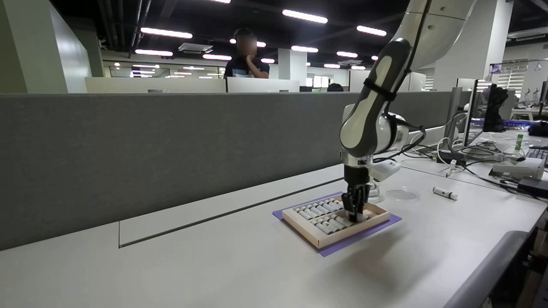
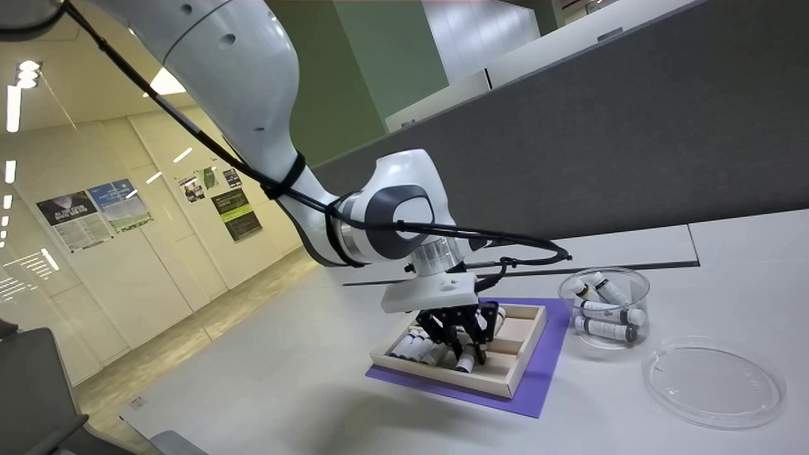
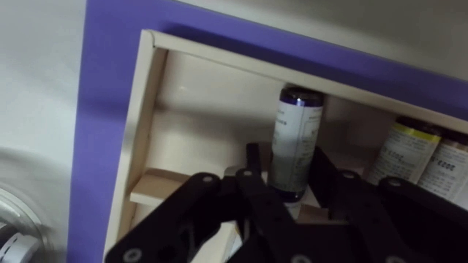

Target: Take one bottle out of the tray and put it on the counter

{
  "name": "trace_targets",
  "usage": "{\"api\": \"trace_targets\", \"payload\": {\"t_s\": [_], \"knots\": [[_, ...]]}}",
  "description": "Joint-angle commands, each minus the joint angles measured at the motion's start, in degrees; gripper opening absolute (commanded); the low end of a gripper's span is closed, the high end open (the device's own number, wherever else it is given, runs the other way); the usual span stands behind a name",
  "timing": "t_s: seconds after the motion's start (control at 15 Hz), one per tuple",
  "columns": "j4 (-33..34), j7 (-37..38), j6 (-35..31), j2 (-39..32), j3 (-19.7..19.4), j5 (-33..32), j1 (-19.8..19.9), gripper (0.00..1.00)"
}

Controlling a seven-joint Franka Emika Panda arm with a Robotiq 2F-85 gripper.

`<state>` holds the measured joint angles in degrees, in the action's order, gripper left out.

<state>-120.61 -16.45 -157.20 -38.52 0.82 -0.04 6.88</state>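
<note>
The tan tray (image 1: pixel 351 233) sits on a purple sheet (image 2: pixel 540 385) on the white counter (image 1: pixel 192 265); its front wall also shows in an exterior view (image 2: pixel 442 377). Several white-labelled bottles lie in its compartments. My gripper (image 2: pixel 471 355) reaches down into the tray's front compartment. In the wrist view my fingers (image 3: pixel 285 151) stand on both sides of one bottle (image 3: pixel 298 135) with a dark blue end by the tray rim. The right finger meets its edge; a narrow gap seems to show on the left. I cannot tell whether both fingers press on it.
A clear jar (image 2: pixel 645 297) holding several bottles stands beside the tray, with a clear round lid (image 2: pixel 714 392) near it. A loose bottle (image 1: pixel 445 193) lies on the counter. A grey partition (image 1: pixel 171 149) runs along the back. Cables and a monitor (image 1: pixel 471 113) stand beyond.
</note>
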Motion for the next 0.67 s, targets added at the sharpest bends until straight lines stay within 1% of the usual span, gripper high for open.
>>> {"api": "trace_targets", "payload": {"t_s": [0.0, 0.2, 0.47, 0.6], "knots": [[0.71, 1.37, 1.84, 0.63, 0.46, -0.17, 1.15, 0.01], [-0.62, 0.29, 4.05, 3.56, 1.71, 0.72, 2.63, 0.05], [-2.35, 0.5, 6.19, 8.09, 1.3, 2.05, 4.11, 0.05], [-2.62, 0.44, 6.84, 9.63, 0.46, 2.84, 5.15, 0.05]]}}
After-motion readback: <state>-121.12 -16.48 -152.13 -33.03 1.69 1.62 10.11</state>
